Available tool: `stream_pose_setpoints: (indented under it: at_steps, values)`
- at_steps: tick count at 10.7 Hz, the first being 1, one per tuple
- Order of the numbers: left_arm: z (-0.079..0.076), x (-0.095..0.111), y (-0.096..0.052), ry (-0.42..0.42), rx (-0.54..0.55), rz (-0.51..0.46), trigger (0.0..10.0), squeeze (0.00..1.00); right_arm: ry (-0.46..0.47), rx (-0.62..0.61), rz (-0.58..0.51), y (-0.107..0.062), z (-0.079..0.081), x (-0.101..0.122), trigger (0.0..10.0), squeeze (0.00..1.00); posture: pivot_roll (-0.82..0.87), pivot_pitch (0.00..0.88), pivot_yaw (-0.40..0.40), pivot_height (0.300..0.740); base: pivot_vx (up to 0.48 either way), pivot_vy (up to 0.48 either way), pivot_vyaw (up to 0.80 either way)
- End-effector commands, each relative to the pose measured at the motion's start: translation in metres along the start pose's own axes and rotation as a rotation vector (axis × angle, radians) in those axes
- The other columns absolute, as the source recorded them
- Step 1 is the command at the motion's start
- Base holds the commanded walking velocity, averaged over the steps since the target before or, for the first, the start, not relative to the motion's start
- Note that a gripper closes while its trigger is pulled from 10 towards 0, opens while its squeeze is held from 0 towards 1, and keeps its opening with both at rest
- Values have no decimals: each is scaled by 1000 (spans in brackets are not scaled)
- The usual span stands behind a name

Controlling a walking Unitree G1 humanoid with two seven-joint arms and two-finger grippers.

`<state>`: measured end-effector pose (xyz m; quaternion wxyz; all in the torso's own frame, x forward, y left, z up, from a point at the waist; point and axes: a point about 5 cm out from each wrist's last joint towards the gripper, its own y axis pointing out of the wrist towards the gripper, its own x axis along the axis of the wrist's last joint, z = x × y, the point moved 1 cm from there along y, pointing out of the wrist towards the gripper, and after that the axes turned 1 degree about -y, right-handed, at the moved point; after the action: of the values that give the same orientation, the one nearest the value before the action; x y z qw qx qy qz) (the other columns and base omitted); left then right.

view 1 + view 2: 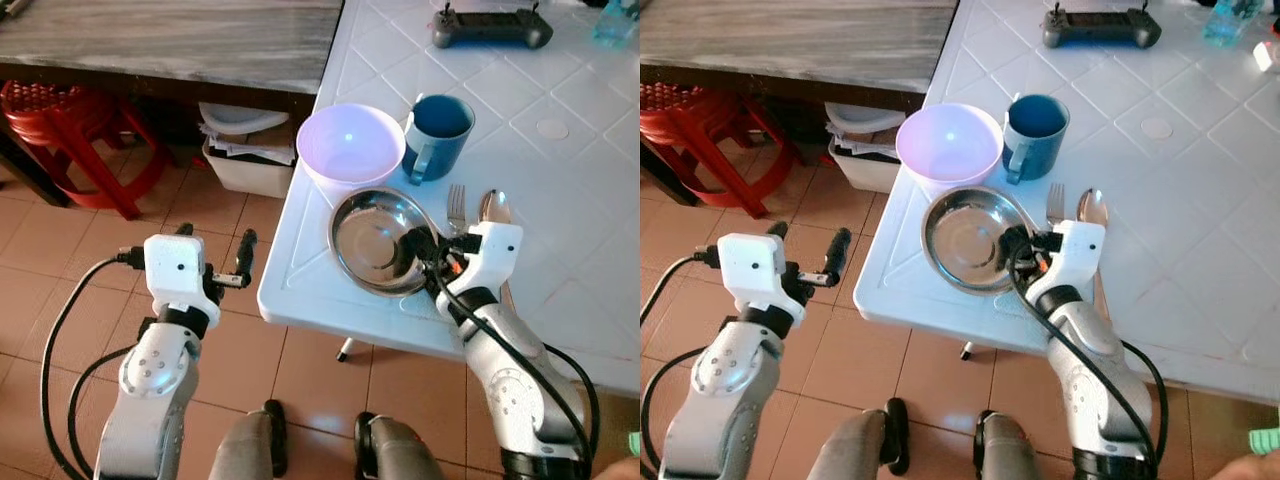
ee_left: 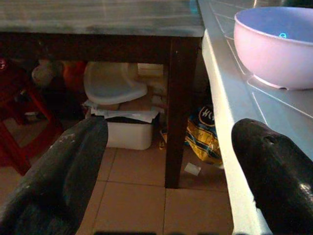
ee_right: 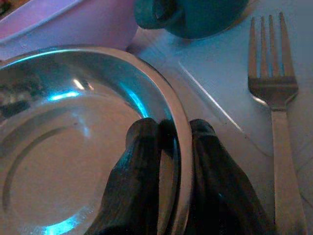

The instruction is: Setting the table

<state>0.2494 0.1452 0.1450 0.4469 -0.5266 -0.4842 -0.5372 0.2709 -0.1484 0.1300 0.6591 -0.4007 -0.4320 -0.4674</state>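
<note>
Head stereo pair downward over white table [image 1: 560, 250]; close wrist views.

right hand [image 1: 428, 250] apparently gripping steel plate [image 1: 375, 240] rim | left hand [image 1: 215, 255] open over floor

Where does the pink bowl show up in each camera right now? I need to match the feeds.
Left eye view: pink bowl sits near the white table's front left corner, behind the steel plate.
Right eye view: same spot, bowl left of the blue mug.
Left wrist view: bowl on the table edge, beyond the open left gripper.
Right wrist view: bowl's wall behind the plate rim pinched by the right gripper.
Shared landmark: the white table.
</note>
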Motion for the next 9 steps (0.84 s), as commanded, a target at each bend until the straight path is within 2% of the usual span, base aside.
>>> stream_pose_setpoints:
  at_steps: [1,2,5,9]
  values:
    - [4,-6,-3,14,17,20,10000,0,58,20,160,-4,0,-33,5098,0,31,187,49,740,0,0,0]
    - [5,-5,-2,19,17,18,10000,0,30,76,146,-2,9,-29,10000,0,33,184,55,740,0,0,0]
    - [9,-4,2,21,41,1,10000,0,5,96,62,4,12,-10,10000,0,24,173,53,740,0,0,0]
    - [9,-5,6,16,51,-8,10000,0,-8,114,67,6,13,-11,10000,0,22,161,47,740,0,0,0]
